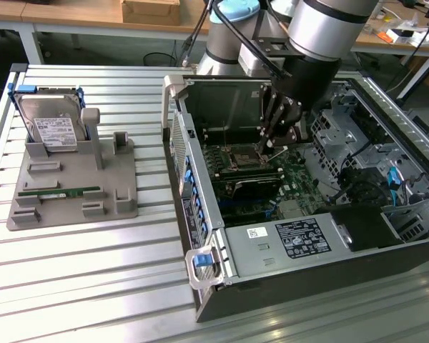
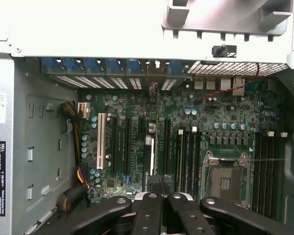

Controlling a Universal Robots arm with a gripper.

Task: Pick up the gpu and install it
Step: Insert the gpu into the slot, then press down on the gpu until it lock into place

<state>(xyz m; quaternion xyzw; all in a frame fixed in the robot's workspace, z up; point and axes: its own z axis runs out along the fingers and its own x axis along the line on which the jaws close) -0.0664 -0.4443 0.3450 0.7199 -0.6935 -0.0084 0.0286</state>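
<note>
Tool [image 2: 159,203] clenched on gpu [image 2: 148,161], upright over motherboard [image 2: 220,122], inside computer case [image 1: 200,214]

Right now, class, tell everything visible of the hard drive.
The hard drive is a silver metal box with a white printed label, edged by a blue frame. It leans back, propped in the grey holder on the slatted table, at the exterior view's left, apart from the computer case.
</note>
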